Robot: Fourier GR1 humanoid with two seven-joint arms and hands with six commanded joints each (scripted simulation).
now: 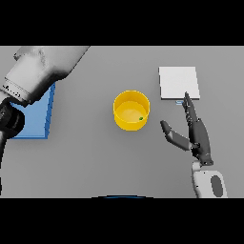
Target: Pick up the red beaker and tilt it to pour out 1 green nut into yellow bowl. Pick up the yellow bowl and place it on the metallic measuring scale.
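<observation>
A yellow bowl (pixel 131 110) stands upright on the table at the middle of the head view, with one small green nut (pixel 141 118) lying inside near its right wall. The metallic measuring scale (pixel 178 82), a pale square plate, lies flat to the bowl's upper right. My right hand (pixel 196 132) is open to the right of the bowl, fingers straight toward the scale's near edge and thumb spread toward the bowl, touching neither. My left arm (pixel 38 71) fills the upper left; its hand is out of sight. No red beaker shows.
A blue tray (pixel 42 119) lies at the left, partly under my left arm. Bare grey table (pixel 95 162) stretches in front of the bowl.
</observation>
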